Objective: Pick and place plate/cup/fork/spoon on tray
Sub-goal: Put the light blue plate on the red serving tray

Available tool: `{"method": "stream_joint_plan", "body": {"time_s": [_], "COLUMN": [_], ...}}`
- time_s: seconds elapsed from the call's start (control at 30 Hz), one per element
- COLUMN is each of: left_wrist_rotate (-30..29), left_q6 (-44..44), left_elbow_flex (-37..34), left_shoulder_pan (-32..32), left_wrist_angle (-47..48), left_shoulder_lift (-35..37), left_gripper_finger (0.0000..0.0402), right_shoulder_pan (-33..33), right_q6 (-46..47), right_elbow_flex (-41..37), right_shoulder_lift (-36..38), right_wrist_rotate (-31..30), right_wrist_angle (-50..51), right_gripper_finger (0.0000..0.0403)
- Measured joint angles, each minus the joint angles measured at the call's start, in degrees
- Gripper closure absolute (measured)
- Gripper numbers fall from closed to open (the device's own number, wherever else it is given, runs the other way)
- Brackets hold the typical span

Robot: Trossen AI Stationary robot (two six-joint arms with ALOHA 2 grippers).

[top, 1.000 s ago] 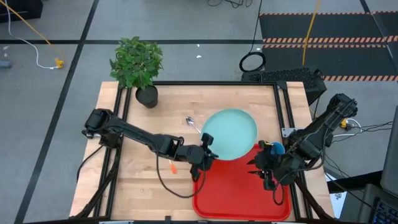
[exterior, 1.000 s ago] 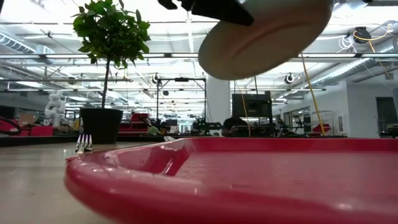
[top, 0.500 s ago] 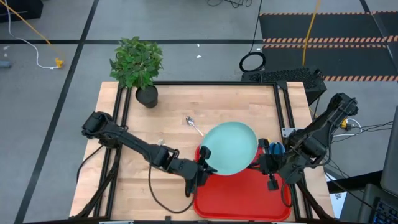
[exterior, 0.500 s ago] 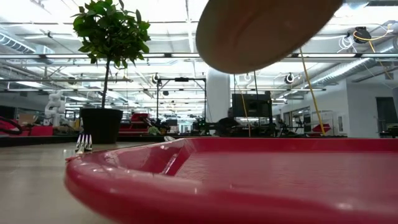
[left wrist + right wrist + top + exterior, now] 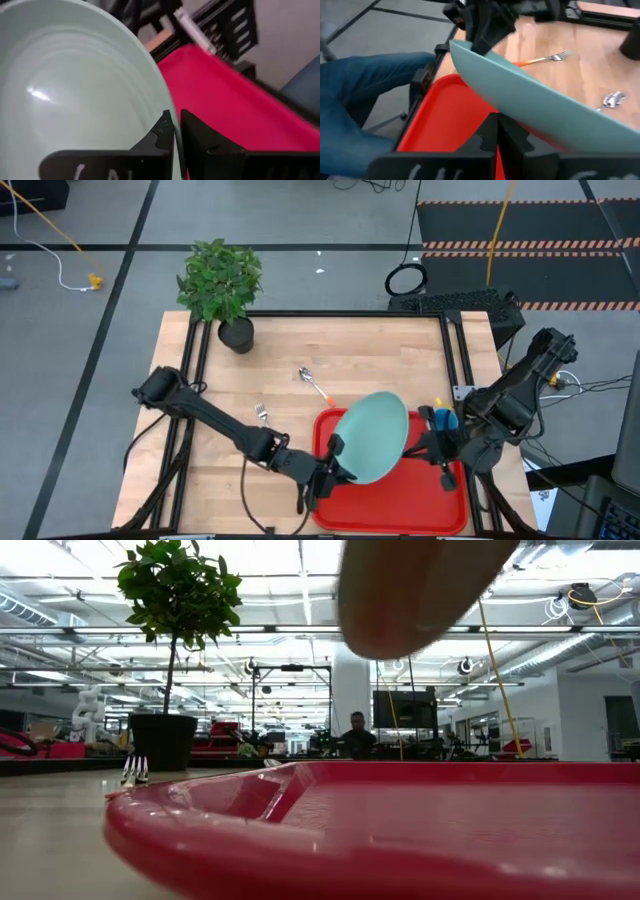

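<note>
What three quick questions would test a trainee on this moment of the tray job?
1. True or false: the plate lies flat on the tray.
2. Which items lie on the table, outside the tray? A) the fork and the spoon; B) the plate and the fork; C) none.
3. Which gripper holds the plate, and where on the plate?

Key:
1. False. It hangs tilted above the tray.
2. A.
3. The left gripper, clamped on the plate's rim.
</note>
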State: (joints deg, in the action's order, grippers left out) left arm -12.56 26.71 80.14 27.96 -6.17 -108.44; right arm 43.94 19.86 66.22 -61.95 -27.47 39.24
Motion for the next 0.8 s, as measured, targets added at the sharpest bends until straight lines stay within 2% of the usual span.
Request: {"method": "stream_joint_plan", "body": {"time_s": [0.1, 0.2, 0.3, 0.5, 0.67, 0.8], "left_wrist_rotate": [1.1, 0.9, 3.5, 2.7, 5.9, 5.9], "left_q6": [-0.3, -1.4, -2.1, -1.6, -1.3, -1.0], "left_elbow_flex": [0.0, 0.1, -0.1, 0.0, 0.0, 0.1], "left_shoulder_pan": [-0.3, -0.2, -0.1, -0.1, -0.3, -0.1], "left_wrist_angle": [-0.6, 3.2, 5.7, 6.6, 2.1, -0.7], "left_shoulder_lift": [-2.4, -3.6, -4.5, -3.1, -3.5, -5.5], "left_gripper_finger": [0.0385, 0.0384, 0.0383, 0.0394, 0.0388, 0.0388], "right_shoulder_pan": [0.2, 0.6, 2.0, 4.7, 5.3, 5.3], "right_q6": [1.0, 3.9, 6.4, 10.8, 11.1, 11.1], "right_elbow_flex": [0.0, 0.0, 0.1, 0.0, 0.0, 0.0], "right_shoulder_lift": [0.0, -0.1, 0.1, 0.0, 0.0, 0.0], "right_wrist_rotate": [2.2, 5.4, 5.0, 5.4, 3.2, 3.2], "right_wrist_angle": [-0.1, -0.5, -0.5, 1.7, 1.8, 1.7], "right_gripper_finger": [0.0402, 0.0402, 0.0403, 0.0403, 0.0403, 0.0403]}}
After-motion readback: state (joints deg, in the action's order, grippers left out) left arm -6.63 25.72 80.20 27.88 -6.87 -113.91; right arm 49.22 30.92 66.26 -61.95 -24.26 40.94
